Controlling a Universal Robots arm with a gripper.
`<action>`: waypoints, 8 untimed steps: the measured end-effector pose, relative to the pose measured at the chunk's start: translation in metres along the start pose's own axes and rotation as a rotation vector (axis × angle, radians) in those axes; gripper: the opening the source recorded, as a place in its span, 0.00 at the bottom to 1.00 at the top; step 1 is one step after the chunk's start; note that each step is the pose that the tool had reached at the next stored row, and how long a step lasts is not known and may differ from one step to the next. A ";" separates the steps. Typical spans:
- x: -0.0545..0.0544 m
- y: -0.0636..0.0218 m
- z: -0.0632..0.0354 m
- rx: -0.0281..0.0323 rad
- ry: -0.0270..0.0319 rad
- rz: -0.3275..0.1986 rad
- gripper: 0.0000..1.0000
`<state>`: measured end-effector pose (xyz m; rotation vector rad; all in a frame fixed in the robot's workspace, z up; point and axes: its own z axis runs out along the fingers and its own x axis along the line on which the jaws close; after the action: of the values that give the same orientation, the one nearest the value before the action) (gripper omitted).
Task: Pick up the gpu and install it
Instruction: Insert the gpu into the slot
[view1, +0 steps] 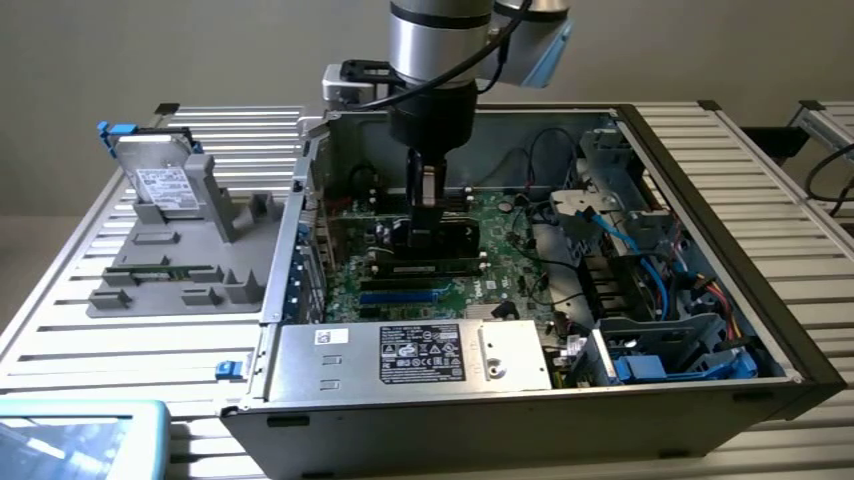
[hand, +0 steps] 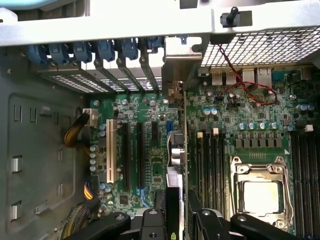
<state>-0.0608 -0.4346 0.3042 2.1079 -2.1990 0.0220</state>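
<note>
In the exterior view the arm stands straight down in the middle of the frame, inside the open computer case (view1: 694, 180), and the gripper (view1: 427, 215) is low over the motherboard (view1: 501, 250). The gripper is closed on the gpu (view1: 438, 243), which hangs directly below it as a dark, thin piece; so the task's thing is not lying away from the hand, it is in the hand and under it. The wrist view gives the relation that matters. There the gripper (hand: 175, 222) has its two black fingers (hand: 207, 222) on the two sides of the card, and the gpu (hand: 176, 150) is seen on its edge, as a narrow strip that runs away from the fingers toward the rear wall of the case. Its silvery bracket (hand: 176, 65) is at the far end, just beside the row of slot covers with blue clips (hand: 107, 50). The long axis of the card is parallel to the long black expansion slots (hand: 127, 155) and also to the memory slots (hand: 210, 160), and the card stands between these two groups, upright and not tilted as far as I can judge. The bracket end points to the rear openings, which is the correct direction for installing. Whether the lower edge of the card already touches a slot, or is a little above it, I cannot tell, because the card itself hides the place under it
</note>
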 end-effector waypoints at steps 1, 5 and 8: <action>0.002 0.0000 0.0012 0.0000 0.0000 0.000 0.28; 0.008 -0.0001 0.0058 0.0000 0.0000 0.000 0.28; 0.011 0.0003 0.0096 0.0000 -0.0002 0.000 0.28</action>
<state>-0.0621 -0.4464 0.2955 2.1077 -2.1994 0.0218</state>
